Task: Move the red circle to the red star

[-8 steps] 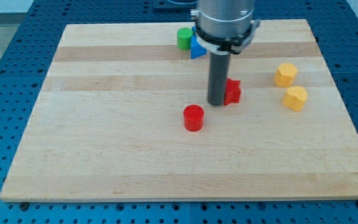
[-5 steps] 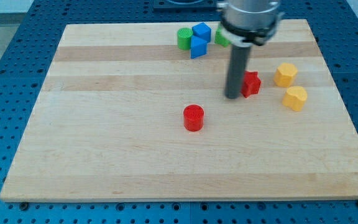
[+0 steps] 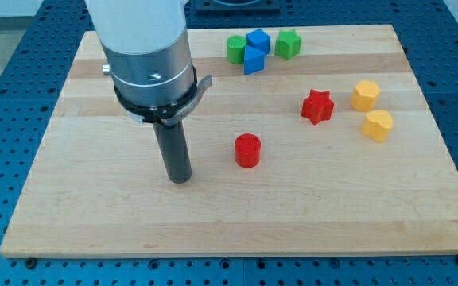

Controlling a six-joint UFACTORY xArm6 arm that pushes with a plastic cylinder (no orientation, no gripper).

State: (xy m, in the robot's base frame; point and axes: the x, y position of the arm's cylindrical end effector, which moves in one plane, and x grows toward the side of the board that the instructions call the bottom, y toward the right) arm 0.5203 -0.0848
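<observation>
Near the board's middle the red circle (image 3: 247,150) is sitting light and slidey, my tip (image 3: 180,179) (bare rod, no claw) standing to its left, apart, facing its left side opposite the red star (image 3: 317,106).

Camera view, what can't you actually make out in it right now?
- The wooden board behind the arm is hidden by the arm's body, near the view's top left.
- The arm is cut off by the view's top edge.
- Whether my tip touches the board cannot be told; it stands left of the red circle, apart.
</observation>
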